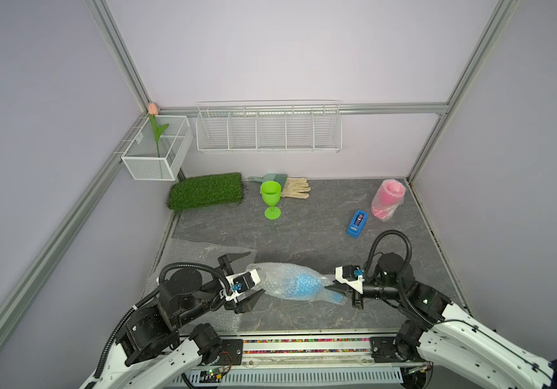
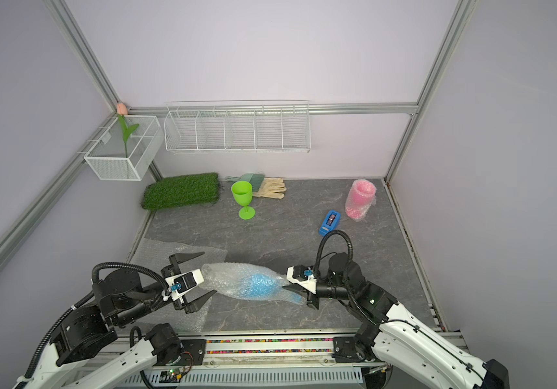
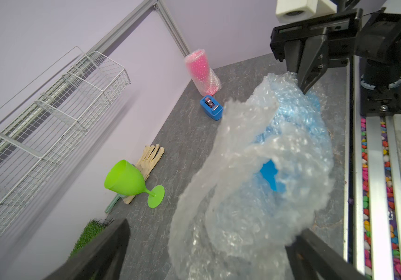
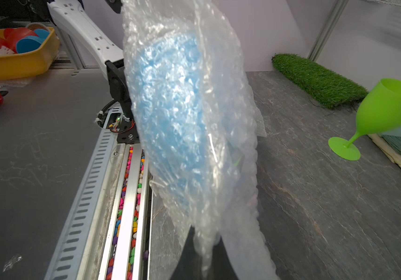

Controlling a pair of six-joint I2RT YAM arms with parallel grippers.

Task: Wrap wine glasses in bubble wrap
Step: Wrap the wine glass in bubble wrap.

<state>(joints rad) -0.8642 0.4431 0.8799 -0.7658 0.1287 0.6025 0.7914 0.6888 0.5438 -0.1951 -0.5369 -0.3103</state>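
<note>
Wrap (image 1: 277, 274) with the blue glass (image 1: 304, 284) inside lies between both grippers in both top views. Left gripper (image 1: 256, 272) is spread wide, the wrap's loose end sitting between its jaws, and right gripper (image 1: 328, 288) is pinching the twisted end. Left wrist: fingers (image 3: 97, 254) far apart, wrap bulging between them, green glass (image 3: 126, 179) well beyond. Right wrist: wrap runs straight out from the pressed jaws, blue showing through.

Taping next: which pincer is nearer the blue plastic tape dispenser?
Right. The right pincer, shut on the clear bubble wrap, sits robot-side of the tape dispenser; open left pincer is farther, at the wrap's other end.
</note>
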